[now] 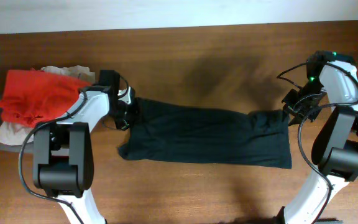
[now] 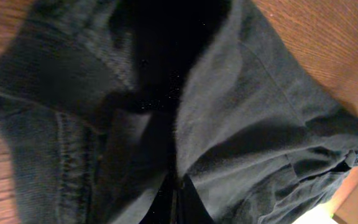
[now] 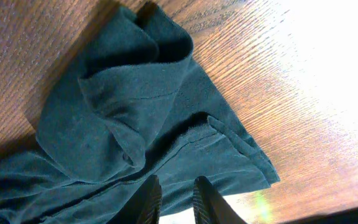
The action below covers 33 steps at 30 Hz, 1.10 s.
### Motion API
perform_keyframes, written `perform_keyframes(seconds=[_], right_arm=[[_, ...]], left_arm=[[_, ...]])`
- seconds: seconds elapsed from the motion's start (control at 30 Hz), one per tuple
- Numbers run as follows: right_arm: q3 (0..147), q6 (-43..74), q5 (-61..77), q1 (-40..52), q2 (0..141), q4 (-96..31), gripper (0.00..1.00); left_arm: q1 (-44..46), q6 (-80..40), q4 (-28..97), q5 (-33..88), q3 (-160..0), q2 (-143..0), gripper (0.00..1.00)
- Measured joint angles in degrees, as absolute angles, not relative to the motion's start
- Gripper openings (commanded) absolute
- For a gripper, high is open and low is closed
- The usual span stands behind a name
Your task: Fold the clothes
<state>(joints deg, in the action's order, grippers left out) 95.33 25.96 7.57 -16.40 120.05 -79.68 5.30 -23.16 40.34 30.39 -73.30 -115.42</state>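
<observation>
**Status report: black garment laid out lengthwise, one arm at each end**

I see the wooden table [image 1: 229,50] filling the overhead view.

The clothes [image 1: 204,134], a black soft-fabric garment, lie flat near the middle of the table as a long band from left to right. The left end is slightly gathered at the top. The right end is about as wide, with a rumpled fold at its upper corner.

A pile of other garments sits at the far left edge, well apart from the band. In it a red garment [image 1: 33,93] lies on top of beige cloth [image 1: 73,71].

The left gripper [image 1: 127,114] is at the left end of the clothes. Its jaws are closed, and the left wrist view shows dark fabric gathered tightly about them, so I record it as gripping the cloth.

The right gripper [image 3: 176,182] is at the right end, over the hem. Its jaws stand a narrow gap apart. I see nothing clamped between them and cannot tell whether they touch the cloth.
</observation>
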Motion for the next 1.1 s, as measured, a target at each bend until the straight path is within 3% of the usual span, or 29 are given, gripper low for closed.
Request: perform_keyframes(seconds=[0.2,0.43,0.83,0.93,1.1], right_arm=[[95.33,25.98,7.57,-16.40,120.05,-79.68,0.23],[95.33,26.94,7.53,-16.40,120.05,-77.34,0.50],[93.32,32.67,9.41,-15.97,120.05,-71.46,0.57],[89.54,33.98,10.26,-14.63,120.05,-68.42,0.55],[84.18,37.15,10.98,-12.75,120.07,-64.77,0.19]], left_arm=[[5.63,-23.16,41.56,30.72,-73.30,-115.42,0.00],[2.42,-23.00,43.72,31.44,-73.30,-115.42,0.01],[1.58,-22.09,45.15,31.53,-73.30,-115.42,0.01],[1.58,-22.09,45.19,31.53,-73.30,-115.42,0.01],[1.58,-22.09,45.21,31.53,-73.30,-115.42,0.01]])
